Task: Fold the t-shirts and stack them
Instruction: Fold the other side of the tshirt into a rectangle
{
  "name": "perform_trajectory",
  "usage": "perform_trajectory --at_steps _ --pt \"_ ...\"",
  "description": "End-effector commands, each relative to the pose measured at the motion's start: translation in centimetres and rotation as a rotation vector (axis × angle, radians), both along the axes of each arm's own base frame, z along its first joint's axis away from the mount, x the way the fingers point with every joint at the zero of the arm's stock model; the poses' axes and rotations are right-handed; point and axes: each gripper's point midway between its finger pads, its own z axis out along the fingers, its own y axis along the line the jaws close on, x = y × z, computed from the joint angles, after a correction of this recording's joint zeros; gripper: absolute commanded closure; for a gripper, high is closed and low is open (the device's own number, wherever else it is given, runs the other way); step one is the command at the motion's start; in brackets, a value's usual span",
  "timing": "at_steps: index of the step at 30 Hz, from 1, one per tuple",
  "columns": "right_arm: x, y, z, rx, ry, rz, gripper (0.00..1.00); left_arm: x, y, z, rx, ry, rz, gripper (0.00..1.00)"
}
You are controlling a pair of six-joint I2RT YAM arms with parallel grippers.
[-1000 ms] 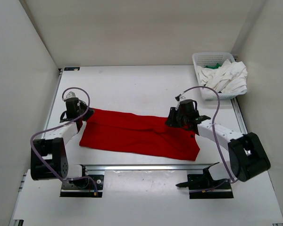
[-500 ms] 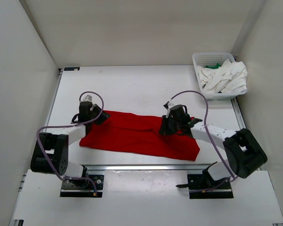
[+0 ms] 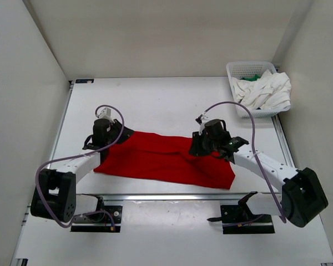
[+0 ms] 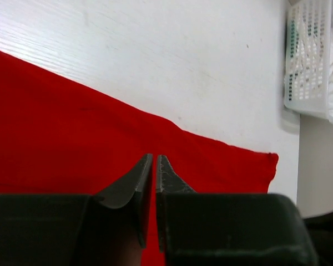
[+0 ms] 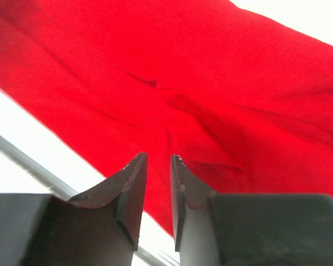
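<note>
Top view: red t-shirt spread as a long, slightly creased band across the near middle of the table, left end farther than right end, near edge just short of the metal rail.

Far right corner: white mesh basket, filled with the crumpled white t-shirt, partly spilling over the right rim. Small patch of the green t-shirt visible beneath the white cloth, toward the far side of the basket.

Left gripper: at the far left corner of the red t-shirt, pointing right along its far edge. Fingers nearly together, only a thin slit between them, red showing through. Cloth pinched or merely lying behind the slit: cannot tell.

Right gripper: over the right part of the red t-shirt, near its far edge. Fingers narrowly parted, with nothing between the tips. Folds of red cloth and a strip of bare table visible through the gap in the right wrist view.

Red t-shirt well apart from the basket, with bare table between them.
</note>
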Motion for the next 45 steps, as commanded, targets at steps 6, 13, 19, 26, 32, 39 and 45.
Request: perform_trajectory --at_steps 6,13,19,26,32,39,45 --pt "2.1 -0.5 -2.1 -0.151 -0.023 0.033 0.71 -2.1 -1.4 -0.8 0.012 -0.016 -0.061 0.81" --pt "0.8 0.4 -3.6 -0.227 0.005 0.09 0.69 -2.9 -1.0 -1.6 0.011 -0.005 -0.063 0.81" --pt "0.4 0.0 -4.6 -0.285 0.022 0.096 0.72 -2.7 -0.8 -1.2 -0.006 -0.01 -0.055 0.81" --pt "0.2 -0.5 -5.5 -0.344 0.029 0.083 0.85 -2.6 -0.9 -1.1 -0.005 -0.016 -0.054 0.81" --pt "0.0 1.7 -3.7 -0.279 0.018 0.11 1.0 -2.8 -1.3 -0.7 -0.013 -0.021 -0.066 0.81" --pt "-2.3 4.3 -2.2 -0.165 0.104 0.176 1.0 -2.6 -1.8 0.1 -0.034 -0.037 -0.079 0.81" --pt "-3.3 4.3 -4.0 -0.172 0.183 0.193 0.96 -2.9 -1.6 -0.3 -0.052 -0.017 -0.082 0.81"
